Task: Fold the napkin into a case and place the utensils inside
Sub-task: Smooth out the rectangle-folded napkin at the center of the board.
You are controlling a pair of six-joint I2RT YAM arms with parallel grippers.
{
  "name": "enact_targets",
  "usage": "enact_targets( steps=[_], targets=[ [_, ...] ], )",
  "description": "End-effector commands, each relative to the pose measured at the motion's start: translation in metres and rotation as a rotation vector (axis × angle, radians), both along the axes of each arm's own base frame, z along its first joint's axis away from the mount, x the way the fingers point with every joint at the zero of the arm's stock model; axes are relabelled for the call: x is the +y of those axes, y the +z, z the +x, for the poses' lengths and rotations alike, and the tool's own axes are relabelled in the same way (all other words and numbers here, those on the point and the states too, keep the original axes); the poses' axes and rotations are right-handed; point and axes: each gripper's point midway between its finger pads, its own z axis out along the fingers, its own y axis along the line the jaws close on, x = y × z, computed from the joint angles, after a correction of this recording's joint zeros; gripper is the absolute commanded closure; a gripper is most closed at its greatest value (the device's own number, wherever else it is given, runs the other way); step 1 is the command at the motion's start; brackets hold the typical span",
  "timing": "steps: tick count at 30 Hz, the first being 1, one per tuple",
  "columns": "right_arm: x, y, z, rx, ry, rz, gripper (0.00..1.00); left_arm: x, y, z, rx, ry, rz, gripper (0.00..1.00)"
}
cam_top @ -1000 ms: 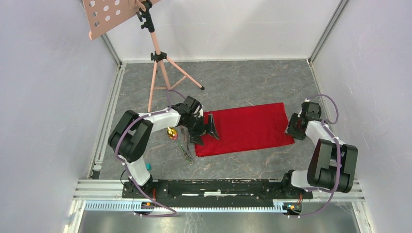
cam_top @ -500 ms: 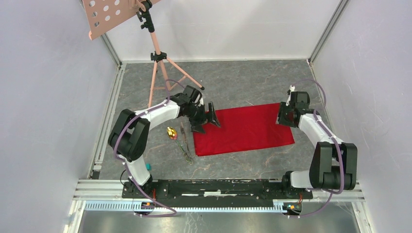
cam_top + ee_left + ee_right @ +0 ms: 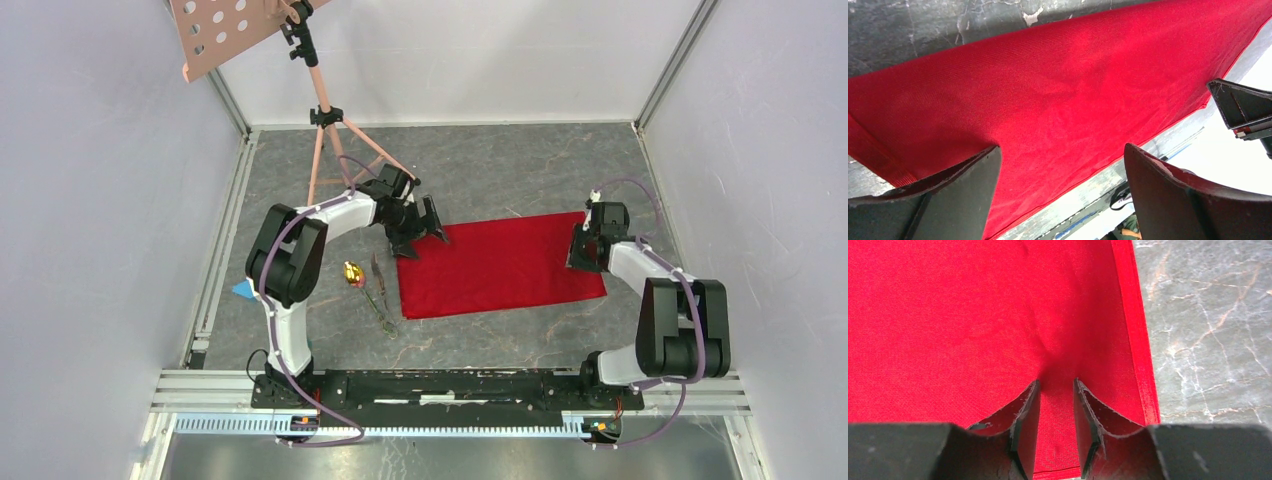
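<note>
One fold is made: the napkin lies flat as a double-layered rectangle on the table, right of centre. Both grippers are at its far corners. The left gripper hangs over the far-left corner with its jaws spread wide; the cloth lies below them, not gripped. The right gripper is down on the cloth just inside the right hem, jaws drawn close with a narrow gap. A small pucker of cloth rises at their tips, but whether it is firmly pinched cannot be told. The utensils lie on the bare table just beside the napkin's left edge, the gold spoon farthest left; none is on the cloth. Judgement: the first fold is done. Outstanding: secure both far corners, fold the cloth into the case, then load each utensil. Risk: a grip on one corner only would likely drag the cloth askew.
</note>
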Motion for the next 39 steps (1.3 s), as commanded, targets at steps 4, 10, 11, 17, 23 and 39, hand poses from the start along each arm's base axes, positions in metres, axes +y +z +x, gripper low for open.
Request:
enact_targets(
  steps=[4,10,11,17,23,39],
  targets=[
    [-0.008,-0.011,-0.017,-0.016,-0.044,-0.035,0.62,0.042,-0.034,0.018,0.041,0.091,0.132,0.00],
    [0.037,-0.028,-0.039,0.002,0.068,0.128,0.60,0.082,-0.038,0.037,0.029,0.110,0.247,0.00],
    [0.042,-0.029,-0.041,0.003,0.080,0.142,0.60,0.087,-0.037,0.040,0.030,0.114,0.257,0.00],
    [0.091,-0.009,-0.043,-0.054,0.203,0.204,0.56,0.108,-0.019,0.054,-0.011,0.149,0.297,0.00],
    [0.092,0.023,-0.018,-0.128,0.251,0.147,0.49,0.100,0.017,0.052,-0.078,0.147,0.235,0.00],
    [0.090,0.042,0.048,-0.165,0.227,0.160,0.48,0.048,0.042,0.029,-0.111,0.075,0.030,0.00]
  ],
)
